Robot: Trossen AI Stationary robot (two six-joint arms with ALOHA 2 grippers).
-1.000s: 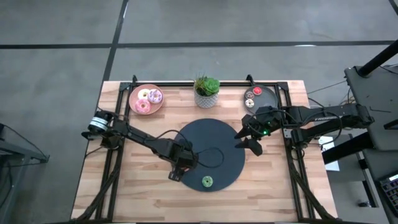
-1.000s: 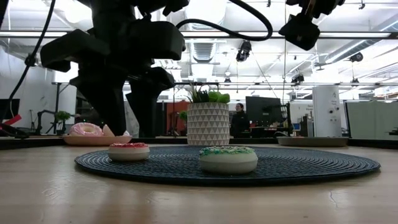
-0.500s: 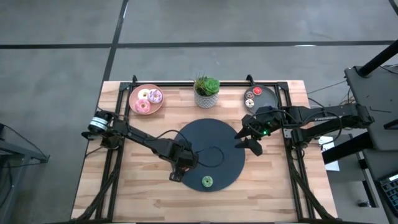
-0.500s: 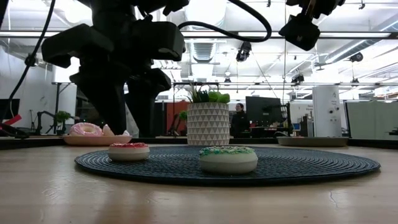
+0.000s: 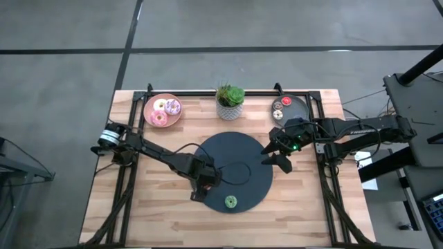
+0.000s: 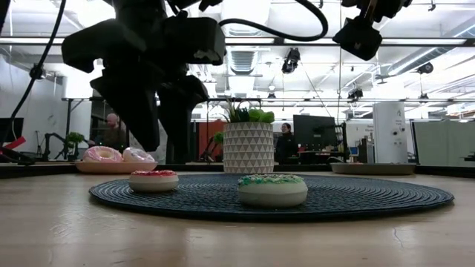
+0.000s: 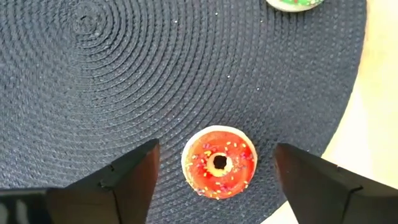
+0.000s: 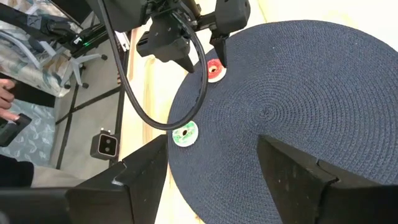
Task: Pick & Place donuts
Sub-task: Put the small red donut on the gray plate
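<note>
Red-frosted, sprinkled and ring-shaped, the red donut [image 7: 219,162] lies flat on the coiled woven dark mat [image 7: 124,81], directly below the left tool [image 7: 214,168], between its wide-open, empty fingers. That tool has lifted slightly since a second ago. Green donut [image 5: 230,201] sits nearby; right tool [image 5: 275,153] hovers open, empty, well apart.

Two donuts [image 6: 154,180] [image 6: 272,190] lie on the round mat [image 6: 371,196], with the potted plant [image 6: 248,140] behind it between two plates [image 5: 153,104] [image 5: 299,107].

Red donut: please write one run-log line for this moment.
left gripper: open, above red donut | donut: on dark mat | right gripper: open, waiting
</note>
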